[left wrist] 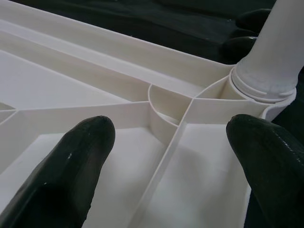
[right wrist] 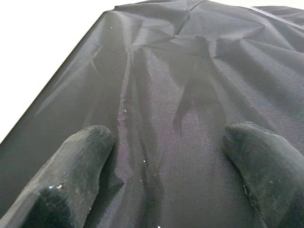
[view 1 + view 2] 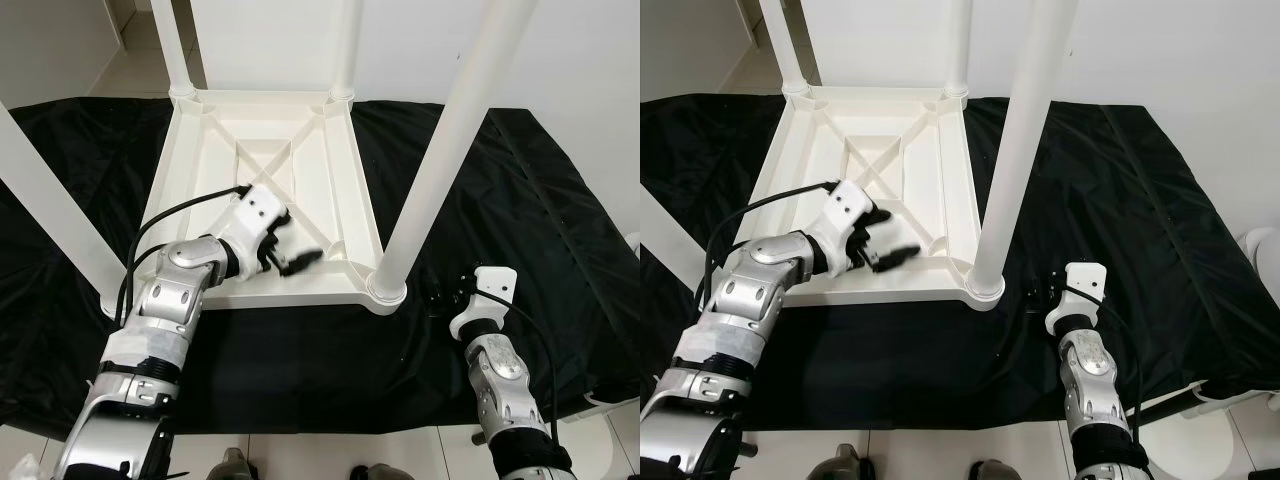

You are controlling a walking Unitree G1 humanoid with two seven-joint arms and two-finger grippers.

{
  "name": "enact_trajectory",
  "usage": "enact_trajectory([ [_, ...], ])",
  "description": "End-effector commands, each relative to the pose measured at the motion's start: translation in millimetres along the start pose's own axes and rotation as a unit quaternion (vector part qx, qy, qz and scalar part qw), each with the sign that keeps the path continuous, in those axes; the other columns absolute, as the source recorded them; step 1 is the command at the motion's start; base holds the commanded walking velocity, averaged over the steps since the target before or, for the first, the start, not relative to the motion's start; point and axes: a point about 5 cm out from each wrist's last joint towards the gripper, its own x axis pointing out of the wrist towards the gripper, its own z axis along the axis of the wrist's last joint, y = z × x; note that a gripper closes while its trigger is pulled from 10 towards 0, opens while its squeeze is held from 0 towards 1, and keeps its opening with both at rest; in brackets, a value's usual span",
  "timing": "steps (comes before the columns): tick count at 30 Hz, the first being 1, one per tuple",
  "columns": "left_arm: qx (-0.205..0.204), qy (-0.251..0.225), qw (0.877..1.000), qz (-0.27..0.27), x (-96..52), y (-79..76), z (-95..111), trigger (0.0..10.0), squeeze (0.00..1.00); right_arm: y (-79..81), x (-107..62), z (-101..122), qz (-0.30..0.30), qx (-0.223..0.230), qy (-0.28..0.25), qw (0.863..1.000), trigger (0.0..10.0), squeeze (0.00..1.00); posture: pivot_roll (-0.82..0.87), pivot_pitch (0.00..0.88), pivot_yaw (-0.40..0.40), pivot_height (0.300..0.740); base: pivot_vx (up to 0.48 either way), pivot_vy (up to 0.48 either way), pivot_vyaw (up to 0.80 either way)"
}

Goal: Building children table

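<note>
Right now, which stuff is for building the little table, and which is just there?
For the job: upside-down white tabletop, its white legs, left gripper open above the tabletop's underside.

Just there: black cloth, right gripper open over the cloth.

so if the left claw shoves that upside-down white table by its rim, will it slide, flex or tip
The upside-down table looks like thin ribbed plastic, so probably light and fairly stiff. Lying flat on the black cloth, it should slide or bunch the cloth rather than tip. The open left claw hovers over its underside near the near-right leg.
</note>
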Motion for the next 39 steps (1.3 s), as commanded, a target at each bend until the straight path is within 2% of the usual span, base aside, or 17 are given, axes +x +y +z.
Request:
enact_trajectory([
  [1, -0.001, 0.002, 1.0, -0.013, 0.2, -2.5, -0.8, 10.0, 0.0, -1.7, -2.8, -1.4, -0.006, 0.004, 0.002, 1.0, 10.0, 0.0, 0.02, 0.008, 0.004, 0.74, 0.0, 0.0, 0.0],
  [4, 0.011, 0.011, 0.999, -0.029, 1.4, -6.9, -3.5, 10.0, 0.0, -2.6, -3.1, -0.9, -0.009, 0.003, 0.001, 1.0, 10.0, 0.0, 0.02, 0.007, 0.007, 0.74, 0.0, 0.0, 0.0],
  [12, 0.014, 0.033, 0.999, -0.02, 5.3, -6.6, -7.5, 10.0, 0.0, -6.0, -2.6, 0.8, -0.015, 0.002, -0.001, 1.0, 10.0, 0.0, 0.02, 0.015, 0.013, 0.74, 0.0, 0.0, 0.0],
  [17, -0.001, 0.033, 0.999, -0.001, 8.8, -4.0, -6.3, 10.0, 0.0, -6.3, -2.8, 1.0, -0.016, 0.002, -0.001, 1.0, 10.0, 0.0, 0.02, 0.019, 0.013, 0.74, 0.0, 0.0, 0.0],
  [20, -0.017, 0.036, 0.998, 0.042, 12.8, 3.1, -5.6, 10.0, 0.0, -6.6, -3.1, 1.3, -0.019, 0.003, -0.002, 1.0, 10.0, 0.0, 0.01, 0.023, 0.014, 0.74, 0.0, 0.0, 0.0],
  [21, -0.017, 0.036, 0.998, 0.042, 12.8, 3.1, -5.6, 10.0, 0.0, -6.6, -3.1, 1.3, -0.019, 0.003, -0.002, 1.0, 10.0, 0.0, 0.01, 0.023, 0.014, 0.74, 0.0, 0.0, 0.0],
  [22, -0.027, 0.034, 0.996, 0.08, 15.8, 9.5, -4.2, 10.0, 0.0, -5.8, -3.5, 1.4, -0.02, 0.004, -0.003, 1.0, 10.0, 0.0, 0.01, 0.024, 0.015, 0.74, 0.0, 0.0, 0.0],
  [23, -0.029, 0.033, 0.995, 0.087, 16.4, 10.6, -3.8, 10.0, 0.0, -5.5, -3.5, 1.4, -0.019, 0.004, -0.003, 1.0, 10.0, 0.0, 0.01, 0.024, 0.015, 0.74, 0.0, 0.0, 0.0],
  [27, -0.017, 0.039, 0.996, 0.076, 17.6, 8.1, -4.9, 10.0, 0.0, -5.3, -3.2, 1.7, -0.019, 0.004, -0.004, 1.0, 10.0, 0.0, 0.01, 0.024, 0.016, 0.74, 0.0, 0.0, 0.0],
  [30, -0.02, 0.049, 0.995, 0.083, 18.9, 9.1, -7.2, 10.0, 0.0, -5.1, -2.9, 2.0, -0.019, 0.004, -0.004, 1.0, 10.0, 0.0, 0.01, 0.025, 0.018, 0.74, 0.0, 0.0, 0.0],
  [39, 0.003, 0.08, 0.992, 0.1, 21.4, 13.6, -12.3, 10.0, 0.0, -6.4, -4.8, 1.8, -0.023, 0.004, -0.004, 1.0, 10.0, 0.0, 0.0, 0.028, 0.024, 0.74, 0.0, 0.0, 0.0],
])
